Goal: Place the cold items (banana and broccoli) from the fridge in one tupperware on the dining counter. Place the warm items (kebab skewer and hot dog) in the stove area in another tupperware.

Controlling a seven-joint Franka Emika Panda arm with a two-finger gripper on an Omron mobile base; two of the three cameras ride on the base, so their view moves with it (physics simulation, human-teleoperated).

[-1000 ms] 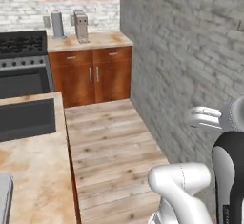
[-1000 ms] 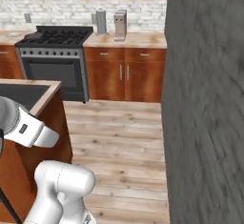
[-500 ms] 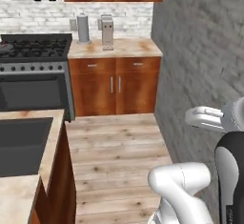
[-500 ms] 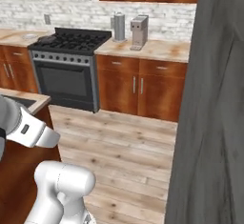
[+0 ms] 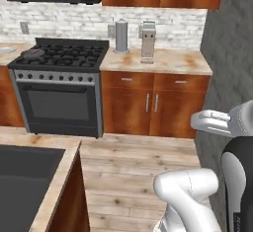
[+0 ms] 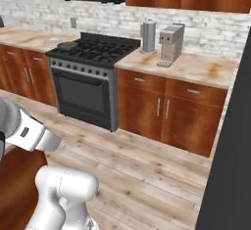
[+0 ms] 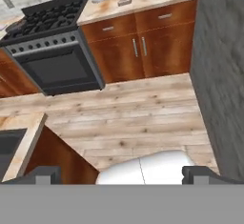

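The stove area (image 5: 59,78) is a black gas range with dark grates on top, a row of round knobs and a big oven door. Right of the stove sit a tall grey canister (image 5: 121,37) and a small grey machine (image 5: 147,41). The gripper (image 7: 121,173) has its two tips wide apart, holding nothing. The dining counter (image 5: 57,176), with its dark sink, lies near the stove across the wood floor.

My two base cameras sit behind me, left and right, both facing forward across the wood floor to the stove area (image 5: 57,58) and the cabinets beside it, well ahead of my jaws. My hand camera looks down along my wide-apart fingertips (image 7: 42,174) at the same range; the dining counter (image 7: 21,144) corner lies nearer, perhaps just below.
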